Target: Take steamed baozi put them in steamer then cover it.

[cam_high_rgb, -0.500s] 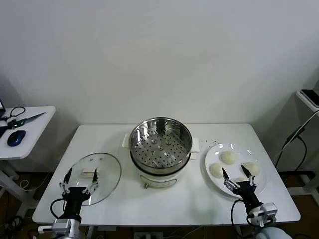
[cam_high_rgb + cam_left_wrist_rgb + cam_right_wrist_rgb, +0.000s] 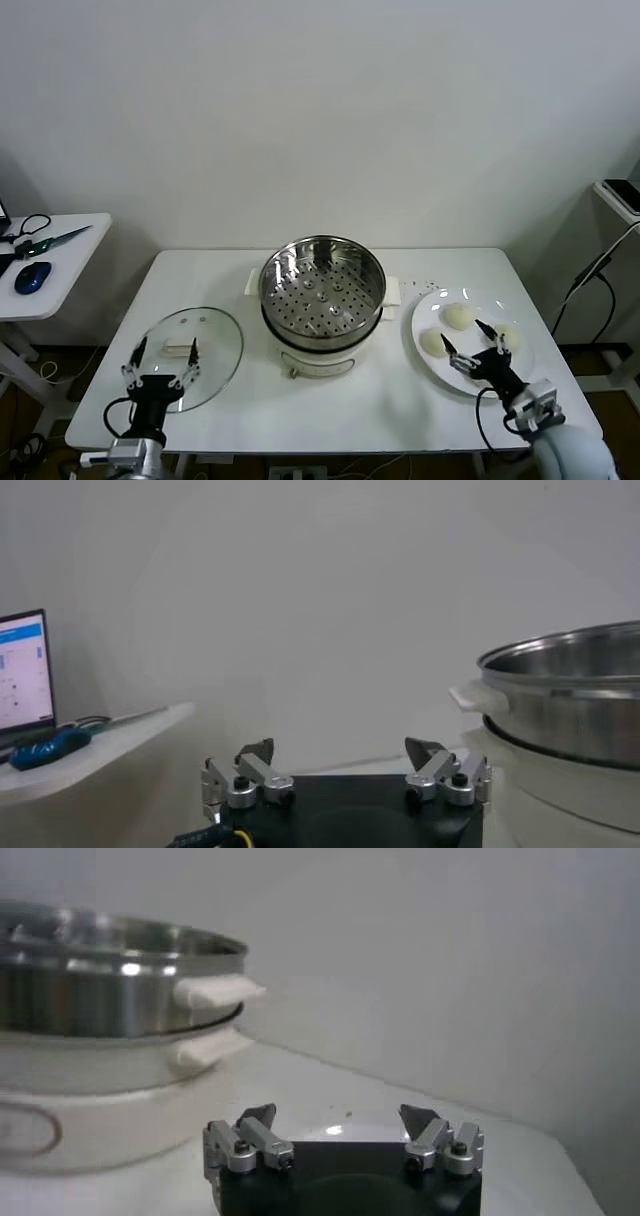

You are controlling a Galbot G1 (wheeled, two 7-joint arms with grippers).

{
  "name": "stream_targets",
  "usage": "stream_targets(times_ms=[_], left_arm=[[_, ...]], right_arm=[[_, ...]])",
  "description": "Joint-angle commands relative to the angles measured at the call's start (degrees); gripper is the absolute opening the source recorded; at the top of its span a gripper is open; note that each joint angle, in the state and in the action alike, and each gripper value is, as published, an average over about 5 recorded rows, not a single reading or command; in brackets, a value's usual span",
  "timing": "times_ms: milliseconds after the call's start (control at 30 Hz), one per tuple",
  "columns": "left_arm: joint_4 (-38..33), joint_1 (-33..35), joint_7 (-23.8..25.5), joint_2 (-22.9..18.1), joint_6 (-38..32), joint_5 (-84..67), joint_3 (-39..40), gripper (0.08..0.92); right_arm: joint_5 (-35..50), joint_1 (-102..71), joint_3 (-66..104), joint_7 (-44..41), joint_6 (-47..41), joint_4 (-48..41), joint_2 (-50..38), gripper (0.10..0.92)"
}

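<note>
While the left tool (image 2: 160, 362) idles spread, the right tool (image 2: 474, 345), spread, has advanced over the plate (image 2: 432, 306); nearest bun (image 2: 433, 342) grasp looks imminent; steamer (image 2: 322, 290) empty.

A round, shiny stainless-steel steamer (image 2: 322, 297) sits uncovered at the middle of a white table, its perforated bottom bare, resting on a white pot base with side handles. To its left, the cover (image 2: 190, 357), a clear glass lid with a metal rim and a flat white handle at its centre, lies flat on the table, apart from the steamer. To its right, smooth cream-white steamed baozi (image 2: 459, 316) rest on a white plate; three show clearly, any others are hidden behind the arm.
</note>
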Motion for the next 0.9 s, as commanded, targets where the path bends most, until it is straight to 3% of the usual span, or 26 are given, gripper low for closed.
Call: stream_targets(times_ms=[33,400,567,900], left_arm=[[0.07,0.53,-0.81,0.50,-0.07,0.14,0.60,0.823],[0.35,2.28,-1.75,-0.46,-1.30,0.11,1.62,0.823],[0.75,2.16,-2.09,-0.30,-1.59,0.00,1.32,0.823],[1.52,0.62,-2.79,0.36,-0.21,-0.49,0.51,0.823]], right_arm=[[-4.86,18.09,-14.06,-19.11,-2.12,-11.42,-21.59,0.823],[-12.67,59.12,-54.55,-32.46,1.18,-28.21,-23.76,0.823],[-17.69,72.19,-68.13,-34.33,4.23,-36.45,-19.24,0.823],[-21.64,80.47,-77.86,-35.07,7.33,-49.35,-6.07,0.823]])
